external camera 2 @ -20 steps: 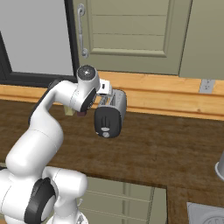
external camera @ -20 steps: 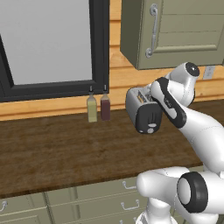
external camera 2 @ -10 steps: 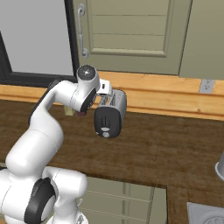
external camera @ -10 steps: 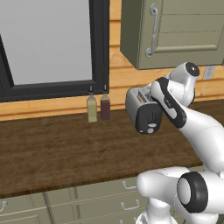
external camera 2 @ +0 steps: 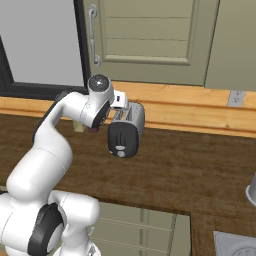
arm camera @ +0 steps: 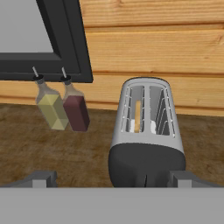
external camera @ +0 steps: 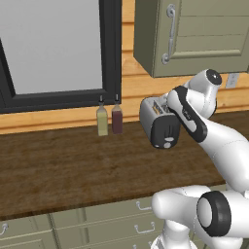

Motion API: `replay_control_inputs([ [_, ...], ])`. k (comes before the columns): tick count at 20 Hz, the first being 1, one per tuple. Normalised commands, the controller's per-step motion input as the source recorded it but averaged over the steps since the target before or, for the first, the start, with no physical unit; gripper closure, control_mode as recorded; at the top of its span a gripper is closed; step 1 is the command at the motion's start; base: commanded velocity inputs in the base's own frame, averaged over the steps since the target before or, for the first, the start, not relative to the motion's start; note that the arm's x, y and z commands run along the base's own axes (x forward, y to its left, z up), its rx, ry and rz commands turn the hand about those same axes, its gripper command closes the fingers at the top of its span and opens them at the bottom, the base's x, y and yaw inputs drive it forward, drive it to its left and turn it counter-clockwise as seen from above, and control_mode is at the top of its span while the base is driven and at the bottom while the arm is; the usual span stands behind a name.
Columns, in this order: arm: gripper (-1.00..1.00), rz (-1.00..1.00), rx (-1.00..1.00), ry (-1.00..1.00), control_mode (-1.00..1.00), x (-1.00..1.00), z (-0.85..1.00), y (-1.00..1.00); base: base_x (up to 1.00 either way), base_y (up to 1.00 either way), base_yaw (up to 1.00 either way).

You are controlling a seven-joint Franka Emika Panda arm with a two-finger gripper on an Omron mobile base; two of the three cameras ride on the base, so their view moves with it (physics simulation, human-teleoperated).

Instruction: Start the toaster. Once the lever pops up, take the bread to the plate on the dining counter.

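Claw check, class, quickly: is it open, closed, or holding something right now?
Claw: open, holding nothing, poised just in front of the toaster.

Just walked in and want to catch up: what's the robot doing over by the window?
The robot's arm is reaching toward the toaster on the wooden worktop, near two small bottles. Its gripper is open and empty, poised at the toaster's black end panel. A slice of bread sits in the left slot. It holds nothing and looks to be waiting for the toaster to pop up, though the lever isn't clear to see.
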Motion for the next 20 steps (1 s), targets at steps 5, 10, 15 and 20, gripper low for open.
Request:
replay_control_inputs([
  [5, -1.00, 0.00, 0.00, 0.00, -1.00, 0.00, 0.00, 0.00, 0.00, 0.00, 0.00],
  [10, -1.00, 0.00, 0.00, 0.00, -1.00, 0.00, 0.00, 0.00, 0.00, 0.00, 0.00],
  [15, -1.00, 0.00, 0.00, 0.00, -1.00, 0.00, 0.00, 0.00, 0.00, 0.00, 0.00],
  [20, -1.00, 0.00, 0.00, 0.00, -1.00, 0.00, 0.00, 0.00, 0.00, 0.00, 0.00],
])
